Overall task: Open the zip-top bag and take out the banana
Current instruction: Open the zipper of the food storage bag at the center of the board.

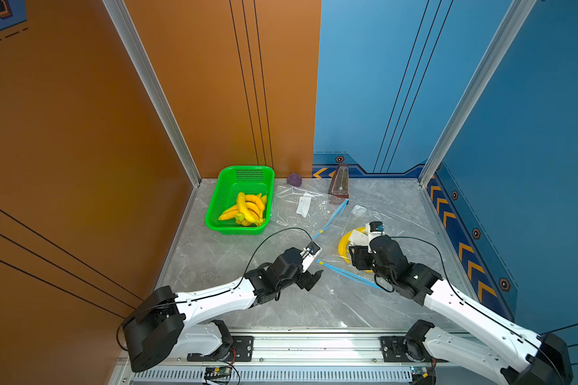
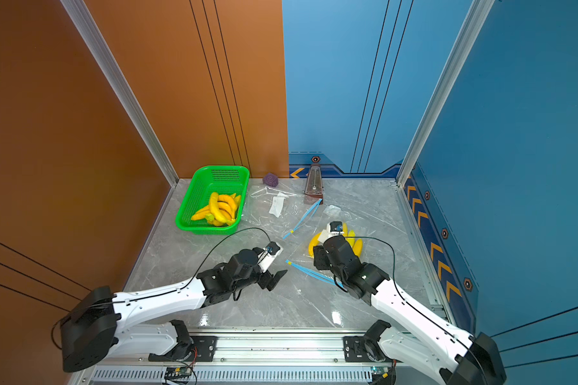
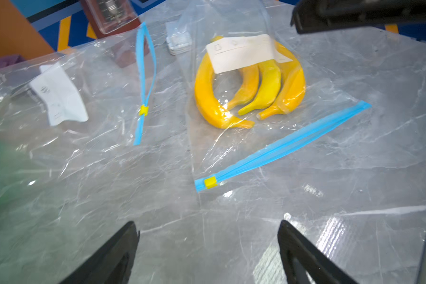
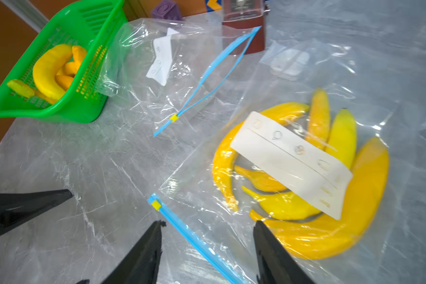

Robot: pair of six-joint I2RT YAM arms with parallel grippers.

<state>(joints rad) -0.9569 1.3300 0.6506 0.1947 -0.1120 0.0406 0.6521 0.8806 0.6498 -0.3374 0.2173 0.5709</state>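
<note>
Grey counter point(image 1: 214, 260): limp-looking, slick zip-top bag point(image 4: 197, 194) under spread right end effector point(image 4: 208, 223); left end effector point(image 3: 207, 222) spread; likeliest hold: yellow slider point(image 4: 155, 204).

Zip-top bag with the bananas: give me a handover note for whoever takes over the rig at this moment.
Left gripper: open, empty, near the slider.
Right gripper: open, over the bag at its zip, gripping nothing.
Bananas lie inside the bag on the table; slider at the zip's end, tracks look parted.
Done: unzipping, apparently.
Left: take the bananas out.
</note>
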